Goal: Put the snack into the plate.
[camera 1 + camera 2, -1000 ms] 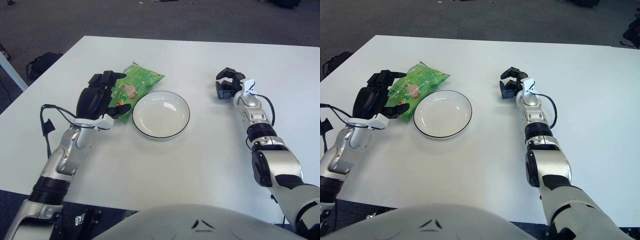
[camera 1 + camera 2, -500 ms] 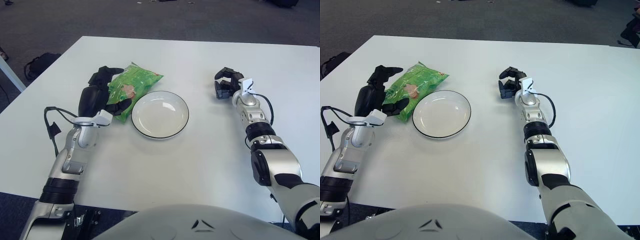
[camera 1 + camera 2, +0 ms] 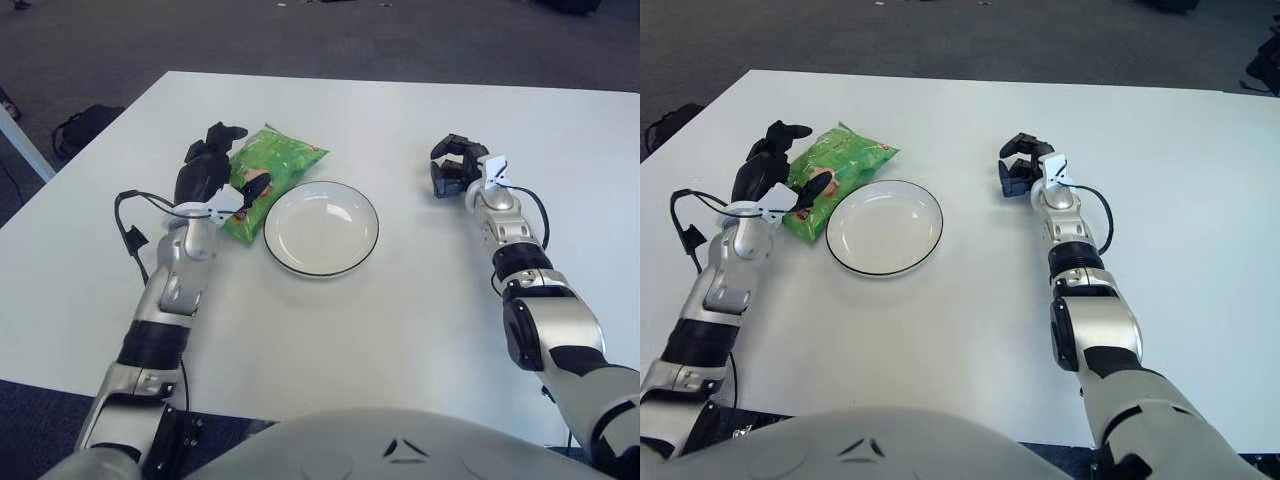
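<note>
The snack (image 3: 282, 165) is a green crinkled bag lying flat on the white table, just left of the plate. The plate (image 3: 321, 229) is white with a thin black rim and holds nothing. My left hand (image 3: 240, 160) stands over the bag's left edge. Its thumb lies on top of the bag near the plate side, and its fingers (image 3: 222, 134) stretch out past the bag's far-left corner. The bag is not lifted. My right hand (image 3: 452, 166) shows to the right of the plate, fingers curled, holding nothing.
The white table (image 3: 330, 330) runs wide around the plate, with its near edge close to my left elbow. A black cable (image 3: 128, 225) loops off my left forearm. A dark bag (image 3: 82, 126) lies on the floor beyond the table's left edge.
My left hand has moved forward and turned more upright, from beside the bag to over its left edge, thumb now on the bag. The bag, plate and right hand stay where they were.
</note>
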